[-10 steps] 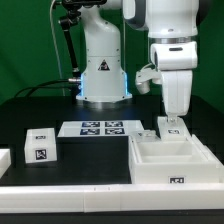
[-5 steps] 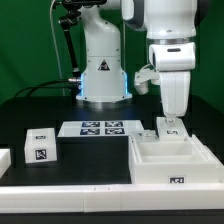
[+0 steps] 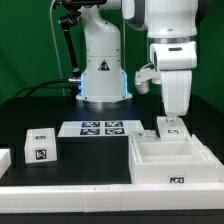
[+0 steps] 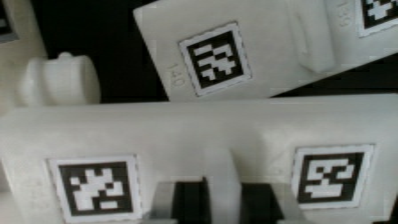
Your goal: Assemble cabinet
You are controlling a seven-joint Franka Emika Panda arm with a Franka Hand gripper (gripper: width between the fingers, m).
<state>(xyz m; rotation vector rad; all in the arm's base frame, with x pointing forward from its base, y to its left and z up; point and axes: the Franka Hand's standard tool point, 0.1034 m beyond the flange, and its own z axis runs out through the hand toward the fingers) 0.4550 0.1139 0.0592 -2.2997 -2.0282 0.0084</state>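
The cabinet (image 3: 170,160) is a large white open box with inner compartments, lying at the exterior view's right. My gripper (image 3: 172,120) hangs straight down over its far edge, right above a small tagged face (image 3: 172,129). In the wrist view the gripper (image 4: 219,203) is shut: its dark fingers (image 4: 183,205) press on either side of a thin white rib of a separate part, between two tags (image 4: 98,186). A small white drawer block (image 3: 40,146) with tags lies at the exterior view's left.
The marker board (image 3: 100,128) lies flat behind the cabinet's left corner. A long white rail (image 3: 80,192) runs along the front. Another white part (image 3: 4,160) shows at the far left edge. The robot's base (image 3: 100,70) stands at the back.
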